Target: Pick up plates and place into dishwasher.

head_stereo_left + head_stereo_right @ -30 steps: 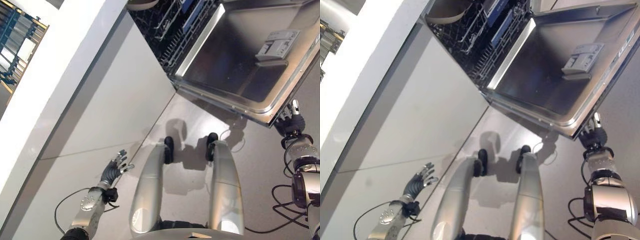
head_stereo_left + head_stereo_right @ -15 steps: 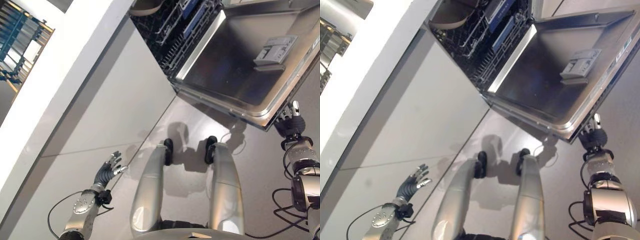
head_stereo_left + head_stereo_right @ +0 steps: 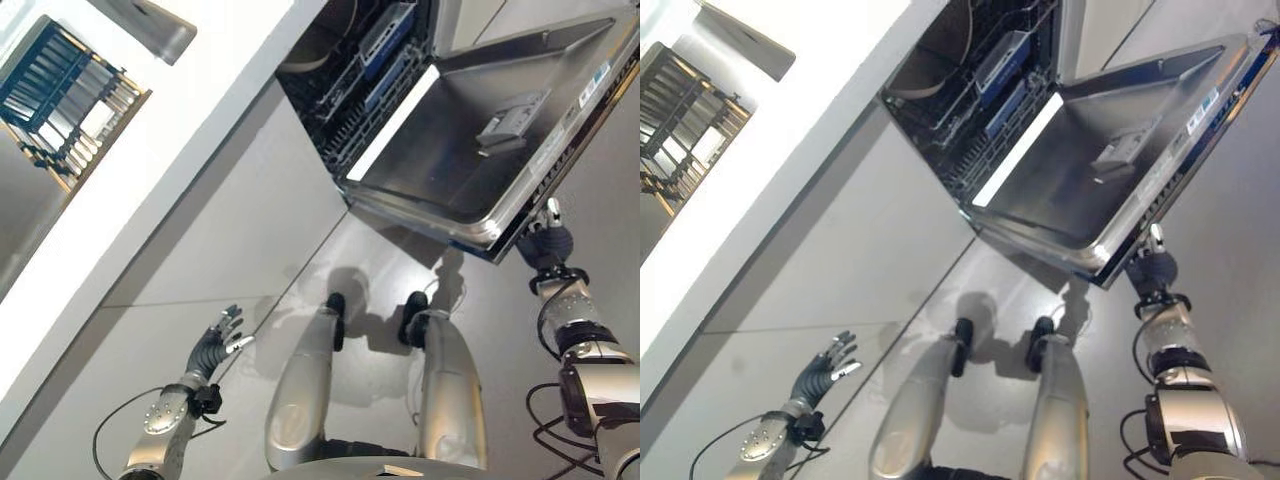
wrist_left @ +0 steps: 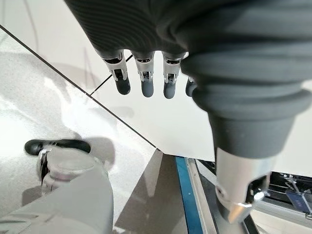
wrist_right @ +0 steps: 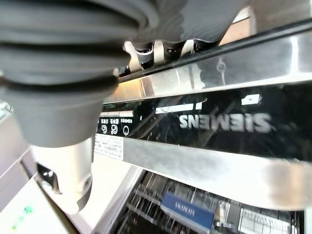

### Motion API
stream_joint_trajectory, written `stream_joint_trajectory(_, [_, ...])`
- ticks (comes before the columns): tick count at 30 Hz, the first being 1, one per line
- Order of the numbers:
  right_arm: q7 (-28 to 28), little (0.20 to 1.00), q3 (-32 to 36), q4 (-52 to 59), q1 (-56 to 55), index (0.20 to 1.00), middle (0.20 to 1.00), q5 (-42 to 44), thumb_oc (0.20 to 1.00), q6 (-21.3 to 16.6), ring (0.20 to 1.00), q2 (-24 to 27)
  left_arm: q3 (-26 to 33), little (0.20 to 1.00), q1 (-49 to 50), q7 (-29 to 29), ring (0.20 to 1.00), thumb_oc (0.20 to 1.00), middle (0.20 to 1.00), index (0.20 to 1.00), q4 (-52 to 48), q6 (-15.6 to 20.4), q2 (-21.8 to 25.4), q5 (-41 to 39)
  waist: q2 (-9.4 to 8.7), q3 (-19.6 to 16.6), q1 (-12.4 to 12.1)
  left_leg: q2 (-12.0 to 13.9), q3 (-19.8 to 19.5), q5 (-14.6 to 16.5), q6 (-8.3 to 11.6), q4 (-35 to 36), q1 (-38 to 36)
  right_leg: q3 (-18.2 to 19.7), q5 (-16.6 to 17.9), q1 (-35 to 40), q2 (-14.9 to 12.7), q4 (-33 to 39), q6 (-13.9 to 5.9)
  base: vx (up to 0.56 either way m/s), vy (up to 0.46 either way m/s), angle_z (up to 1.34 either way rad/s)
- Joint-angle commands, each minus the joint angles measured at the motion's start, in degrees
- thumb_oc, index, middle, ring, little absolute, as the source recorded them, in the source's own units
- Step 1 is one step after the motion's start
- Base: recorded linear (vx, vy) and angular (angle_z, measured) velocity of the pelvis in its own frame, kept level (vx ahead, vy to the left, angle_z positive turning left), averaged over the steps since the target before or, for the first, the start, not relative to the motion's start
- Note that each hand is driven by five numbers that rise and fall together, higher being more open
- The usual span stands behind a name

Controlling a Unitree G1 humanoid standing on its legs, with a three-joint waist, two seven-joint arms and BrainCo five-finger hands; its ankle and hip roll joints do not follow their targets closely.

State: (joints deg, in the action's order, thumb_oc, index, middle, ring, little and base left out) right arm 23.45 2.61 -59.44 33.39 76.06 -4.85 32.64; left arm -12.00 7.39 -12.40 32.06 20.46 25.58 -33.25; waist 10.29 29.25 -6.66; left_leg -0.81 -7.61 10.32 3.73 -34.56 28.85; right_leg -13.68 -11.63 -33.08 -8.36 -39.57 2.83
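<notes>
The dishwasher (image 3: pixel 370 70) stands open, and its steel door (image 3: pixel 450 150) hangs down toward me. A pale round dish (image 3: pixel 312 45) rests in the dark rack, next to blue baskets (image 3: pixel 385 35). My right hand (image 3: pixel 545 245) is at the door's outer front edge (image 5: pixel 209 122), right against the control strip. My left hand (image 3: pixel 212 345) hangs low in front of the white cabinet front (image 3: pixel 250 210), open with straight fingers (image 4: pixel 141 80) and holding nothing.
A white counter (image 3: pixel 150 150) runs diagonally above the cabinets. In the sink at the far left stands a dark-framed dish rack (image 3: pixel 65 95) with several slats. Grey floor (image 3: pixel 370 260) lies below the door.
The camera has tilted, bringing the counter top and dish rack into view. The left hand keeps its place by the cabinet; the right has moved up, still at the door's edge.
</notes>
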Motion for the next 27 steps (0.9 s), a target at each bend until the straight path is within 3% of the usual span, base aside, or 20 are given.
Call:
stream_joint_trajectory(1, [0.8, 1.000, -1.1, 11.5, 5.8, 1.000, 1.000, -1.3, 1.000, -3.5, 1.000, -3.4, 3.1, 1.000, 3.7, 0.5, 1.000, 1.000, 1.000, 1.000, -2.0, 1.2, 3.1, -0.2, -3.04, -4.0, -3.1, -4.0, 7.6, -7.4, -5.68, -2.1, 1.7, 0.9, 3.8, 7.2, 1.6, 4.9, 0.89, 0.06, 0.005, 0.38])
stream_joint_trajectory(4, [-2.2, 1.000, -1.8, 11.8, 4.8, 1.000, 1.000, -4.6, 1.000, -4.5, 1.000, -5.1, 3.4, 1.000, 4.0, 1.0, 1.000, 1.000, 1.000, 1.000, -1.5, 1.5, 2.4, 0.2, -3.81, -4.8, -3.6, -3.8, 6.9, -7.7, -5.41, -0.5, -0.1, 0.3, 4.1, 9.8, 1.9, 7.2, 0.92, 0.10, 0.002, 0.26])
stream_joint_trajectory(5, [-3.8, 1.000, -2.1, 11.6, 4.7, 1.000, 1.000, -5.5, 1.000, -4.6, 1.000, -5.6, 3.4, 1.000, 4.0, 1.3, 1.000, 1.000, 1.000, 1.000, -1.0, 1.7, 1.9, 0.3, -4.17, -5.3, -4.0, -3.7, 6.1, -6.5, -4.92, 0.1, -1.4, 0.7, 2.9, 11.4, 2.2, 7.9, 0.45, 0.08, 0.013, 0.12])
stream_joint_trajectory(6, [-5.4, 1.000, -2.2, 11.0, 4.9, 1.000, 1.000, -6.1, 1.000, -4.7, 1.000, -5.9, 3.4, 1.000, 3.9, 1.5, 1.000, 1.000, 1.000, 1.000, -0.5, 2.0, 1.6, 0.2, -4.31, -5.4, -4.3, -3.5, 6.1, -8.4, -5.10, 1.6, -1.7, -0.3, 4.4, 12.1, 2.1, 9.4, 1.01, 0.08, 0.011, 0.13])
stream_joint_trajectory(10, [-8.2, 1.000, -2.0, 9.0, 5.9, 1.000, 1.000, -7.1, 1.000, -4.7, 1.000, -6.2, 3.8, 1.000, 4.0, 1.6, 1.000, 1.000, 1.000, 1.000, 1.2, 2.5, 0.4, 1.1, -5.04, -6.6, -5.6, -3.0, 4.6, -9.2, -4.48, 5.5, -4.8, -1.1, 4.6, 16.2, 2.4, 13.1, 0.96, 0.09, 0.014, 0.13])
stream_joint_trajectory(20, [-10.4, 1.000, -3.6, 10.5, 7.0, 1.000, 1.000, -8.1, 1.000, -5.4, 1.000, -7.1, 5.6, 1.000, 5.5, 0.0, 1.000, 1.000, 1.000, 1.000, 2.2, 2.6, 0.4, 2.7, -6.77, -8.8, -9.1, -2.7, 1.4, -9.7, -3.63, 10.4, -9.9, -4.3, 4.3, 24.3, 2.6, 18.7, 0.82, 0.11, 0.005, 0.14])
stream_joint_trajectory(27, [-12.9, 1.000, -5.0, 12.1, 7.5, 1.000, 1.000, -9.7, 1.000, -4.1, 1.000, -7.2, 6.3, 1.000, 6.9, -1.2, 1.000, 1.000, 1.000, 1.000, 1.5, 2.2, 0.8, 4.5, -7.61, -9.9, -10.7, -2.1, 1.4, -10.3, -2.87, 12.6, -11.9, -6.7, 4.5, 28.3, 2.8, 22.1, 0.55, 0.11, 0.012, 0.21])
